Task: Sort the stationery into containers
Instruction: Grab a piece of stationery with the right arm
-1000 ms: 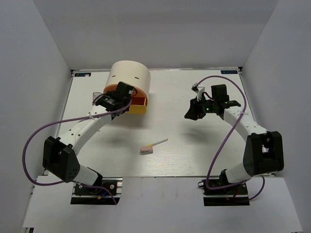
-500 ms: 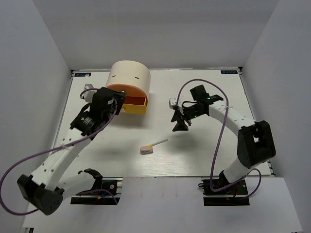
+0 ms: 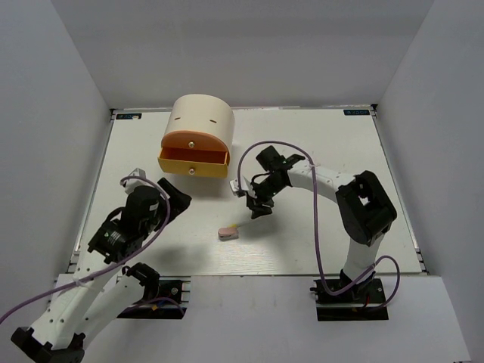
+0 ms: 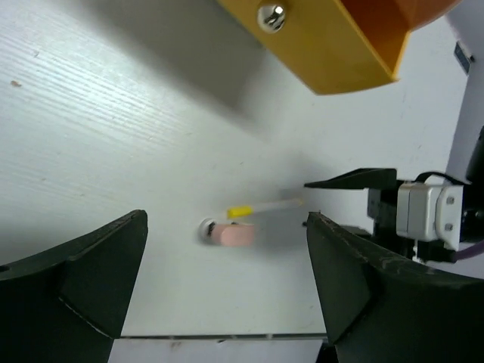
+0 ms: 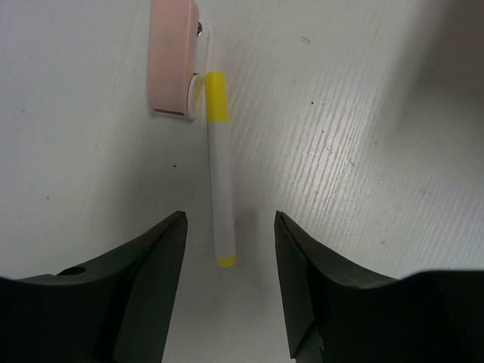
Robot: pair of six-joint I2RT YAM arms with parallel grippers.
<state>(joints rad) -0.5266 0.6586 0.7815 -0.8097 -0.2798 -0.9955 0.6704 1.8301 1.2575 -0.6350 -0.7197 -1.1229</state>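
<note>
Seen from above, the right gripper (image 3: 254, 209) hangs low over the white table (image 3: 318, 234) near its middle. Its jaws are parted and set either side of a thin white pen (image 5: 220, 197). From the wrist camera we see a clear gap between each finger and the pen, so it has hold of nothing. The pen lies flat on the table, with a yellow cap at one end and a yellow tip at the other. The capped end sits just beside a pink mini stapler, which also lies flat.

The left gripper (image 4: 225, 219) is pulled back toward the near left of the table, well apart from the pen and stapler. Its jaws are spread wide and carry nothing. Between its two fingers (image 4: 98, 265) we look across bare table to the stapler and pen, with the right gripper's dark finger just beyond them.

At the far side stands the cream chest (image 3: 201, 115). Its yellow drawer (image 3: 193, 168) is pulled out toward the arms, its small round knob (image 4: 271, 13) facing them. The orange drawer (image 3: 193, 140) above it is shut. We cannot tell what, if anything, lies inside the open drawer.
</note>
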